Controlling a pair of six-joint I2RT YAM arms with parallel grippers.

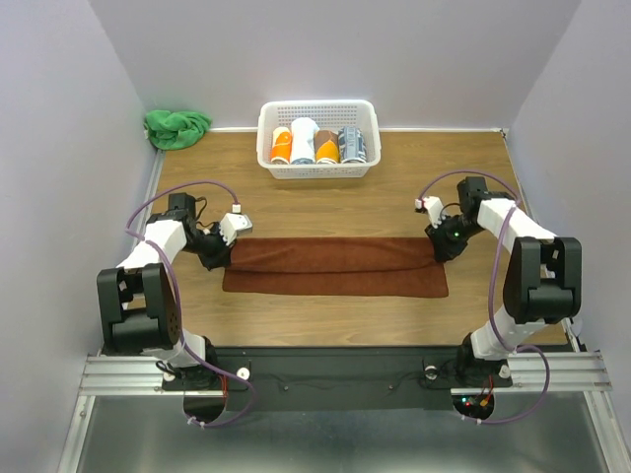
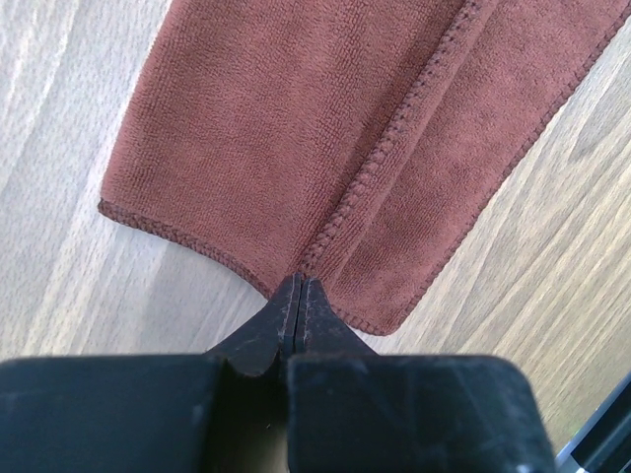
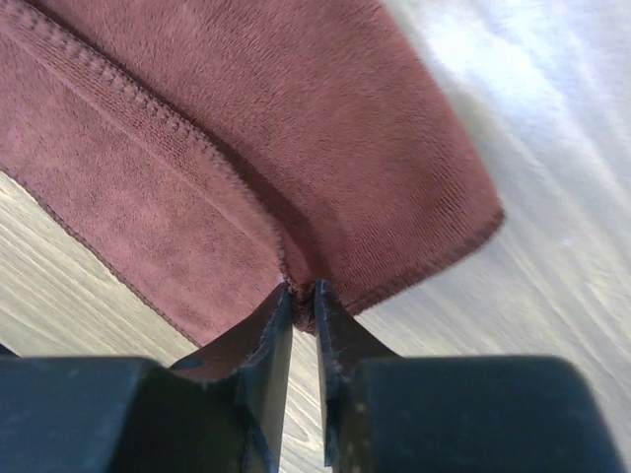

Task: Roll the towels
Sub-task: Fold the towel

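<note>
Two ends matter on the soft, floppy reddish-brown towel (image 1: 335,268); my left gripper (image 2: 299,288) pinches its left hem shut; right gripper (image 3: 302,294) slightly parted, grip unclear.

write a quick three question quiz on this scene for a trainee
1. True or false: the green towel lies in the basket.
2. How many rolls stand in the basket? A two, B four, C six.
3. Fill in: the brown towel lies folded lengthwise, and the ___ gripper is shut on one end of it.
Key: 1 false, it lies bunched outside, to the basket's left. 2 B. 3 left: the left gripper pinches the hem.
</note>
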